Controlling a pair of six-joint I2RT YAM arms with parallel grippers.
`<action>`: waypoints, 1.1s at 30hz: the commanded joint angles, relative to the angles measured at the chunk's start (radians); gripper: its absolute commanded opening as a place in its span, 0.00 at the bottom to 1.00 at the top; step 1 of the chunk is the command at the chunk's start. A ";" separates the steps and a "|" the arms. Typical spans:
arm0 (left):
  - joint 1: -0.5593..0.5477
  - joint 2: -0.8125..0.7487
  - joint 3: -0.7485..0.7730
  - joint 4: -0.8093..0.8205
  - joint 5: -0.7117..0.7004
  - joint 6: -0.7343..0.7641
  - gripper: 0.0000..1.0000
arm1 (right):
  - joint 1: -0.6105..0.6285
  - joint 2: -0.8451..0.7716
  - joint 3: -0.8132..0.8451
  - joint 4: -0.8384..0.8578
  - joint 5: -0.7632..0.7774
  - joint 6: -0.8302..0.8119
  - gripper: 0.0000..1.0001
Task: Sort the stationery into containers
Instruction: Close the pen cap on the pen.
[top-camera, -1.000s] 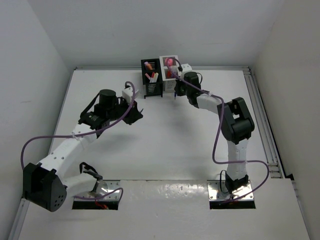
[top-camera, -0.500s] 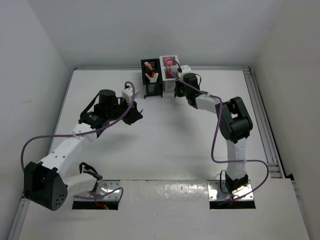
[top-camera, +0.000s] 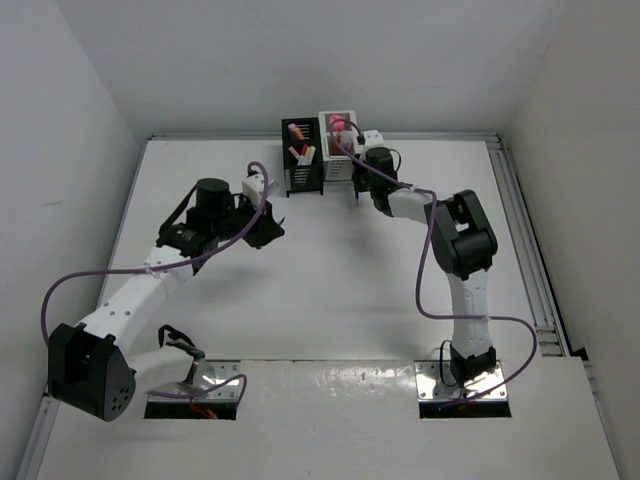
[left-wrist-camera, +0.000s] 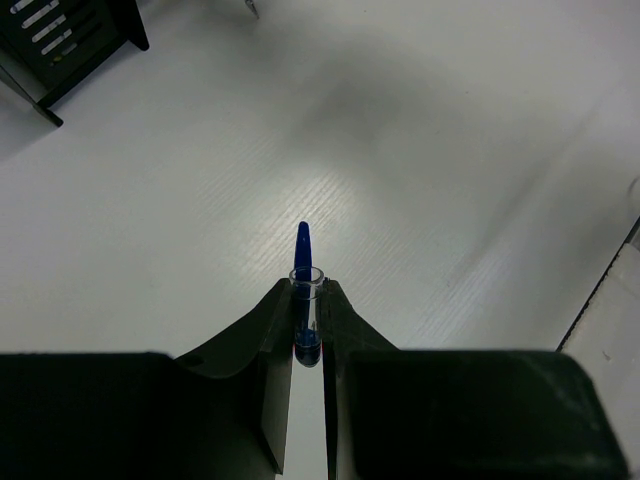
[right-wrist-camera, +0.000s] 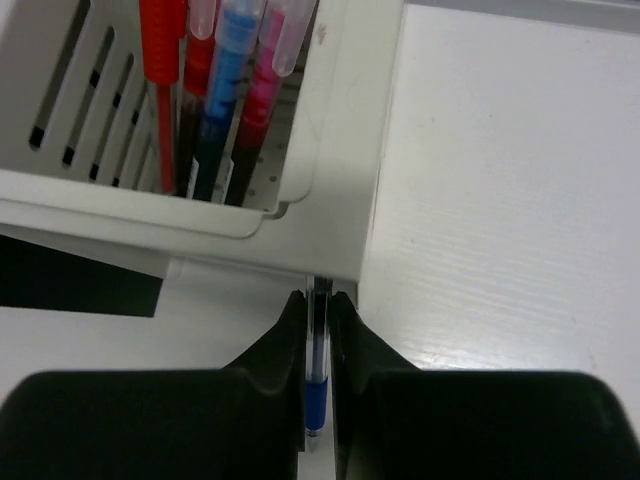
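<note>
The black container (top-camera: 304, 165) and the white container (top-camera: 338, 150) stand joined at the table's far edge, with stationery standing in both. My right gripper (top-camera: 357, 184) is right in front of the white container (right-wrist-camera: 200, 215), shut on a clear pen with a blue grip (right-wrist-camera: 316, 395). That pen's far end disappears under the container's near corner. Red (right-wrist-camera: 160, 60), blue (right-wrist-camera: 232, 60) and pink (right-wrist-camera: 262, 90) pens stand inside. My left gripper (top-camera: 270, 232) hovers mid-table, shut on a clear-barrelled blue pen (left-wrist-camera: 303, 245) that points forward past the left gripper (left-wrist-camera: 307, 290).
Purple cables loop along both arms. A corner of the black container (left-wrist-camera: 70, 40) shows at the top left of the left wrist view. A raised rail (top-camera: 520, 230) runs along the table's right edge, and white walls close in the back and sides.
The right arm has folded in and brought its gripper slightly closer to the white container. The left arm and its pen have not moved.
</note>
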 joint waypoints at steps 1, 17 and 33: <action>0.017 0.003 -0.003 0.038 0.019 0.015 0.00 | 0.011 0.008 0.060 0.084 -0.005 0.003 0.05; 0.023 -0.066 -0.046 0.046 0.150 0.005 0.00 | -0.021 -0.381 -0.035 -0.227 -0.197 0.096 0.00; -0.025 -0.184 -0.019 0.501 0.555 -0.383 0.00 | 0.045 -0.850 -0.038 -0.188 -0.511 0.443 0.00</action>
